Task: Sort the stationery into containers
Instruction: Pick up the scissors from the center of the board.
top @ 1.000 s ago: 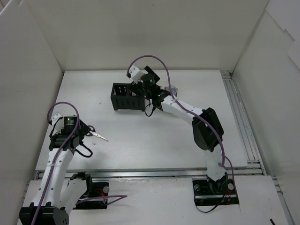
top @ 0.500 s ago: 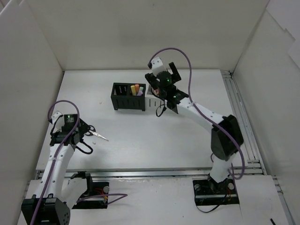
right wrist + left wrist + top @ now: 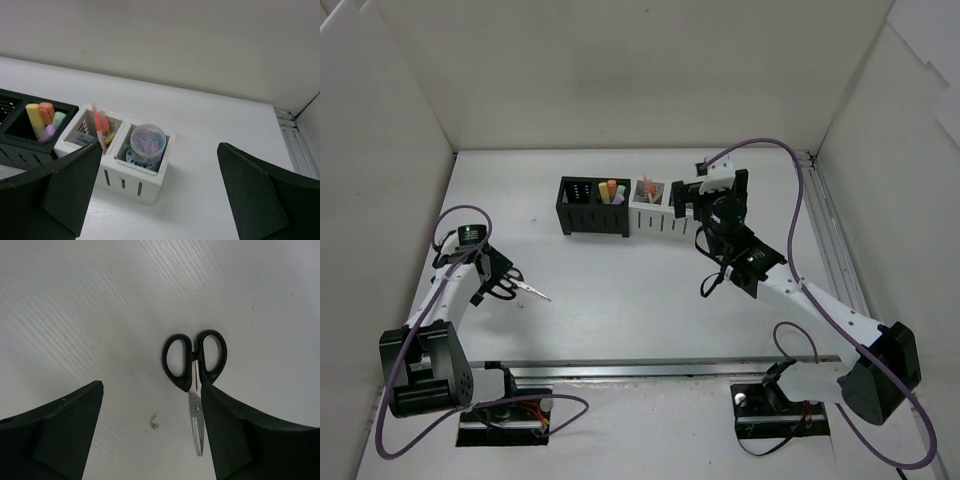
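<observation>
Nearest to me, at about 8 o'clock on the table, my left end effector hangs over the scissors. Its fingers are spread and grip nothing. The scissors lie flat and closed, black loops toward 12 o'clock in my wrist view and blades toward 6. They sit toward 3 o'clock in the gap, close against that finger and apart from the other. I judge that I am here because this is the one loose piece left on the table, and that I straddle it so I can close across it. Being this far off centre, the near finger may nudge it before the far one arrives.

Farther off, my right end effector is wide open and empty, held above and short of the containers.

At the far side, around 12 o'clock, the black organiser and the white organiser stand side by side, touching. The black one has the markers upright in one compartment, with its other compartment mostly out of view. The white one keeps the pens leaning in its 9 o'clock compartment and a round clear tub of pastel bits in its 3 o'clock one. It looks as if like goes with like.
</observation>
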Robot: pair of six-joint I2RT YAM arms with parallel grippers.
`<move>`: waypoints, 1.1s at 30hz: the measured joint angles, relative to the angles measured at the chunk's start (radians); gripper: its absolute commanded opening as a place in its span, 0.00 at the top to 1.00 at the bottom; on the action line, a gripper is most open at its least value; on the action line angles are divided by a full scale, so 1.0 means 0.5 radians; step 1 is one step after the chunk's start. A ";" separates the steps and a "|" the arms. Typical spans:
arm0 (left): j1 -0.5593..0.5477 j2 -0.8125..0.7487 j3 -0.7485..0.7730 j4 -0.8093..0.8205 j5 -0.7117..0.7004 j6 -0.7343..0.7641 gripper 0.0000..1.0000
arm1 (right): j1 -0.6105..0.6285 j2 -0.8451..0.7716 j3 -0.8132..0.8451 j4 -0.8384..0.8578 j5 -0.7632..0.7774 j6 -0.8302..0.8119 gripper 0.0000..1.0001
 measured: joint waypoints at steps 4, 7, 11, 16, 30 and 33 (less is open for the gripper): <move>0.011 0.182 0.009 0.078 0.065 -0.003 0.40 | -0.013 -0.060 -0.125 -0.031 0.004 0.060 0.02; 0.011 0.315 0.052 0.098 0.083 -0.016 0.51 | -0.021 -0.103 -0.165 -0.063 0.004 0.088 0.02; 0.011 0.430 0.099 0.121 0.086 -0.050 0.58 | -0.043 -0.182 -0.195 -0.080 0.005 0.105 0.02; 0.011 0.562 0.124 0.125 0.078 -0.099 0.67 | -0.081 -0.256 -0.214 -0.102 0.018 0.118 0.02; -0.027 0.645 0.248 0.130 0.030 -0.098 1.00 | -0.144 -0.427 -0.291 -0.164 0.059 0.150 0.02; -0.097 0.488 0.251 0.148 0.000 0.002 1.00 | -0.145 -0.477 -0.325 -0.164 0.059 0.150 0.02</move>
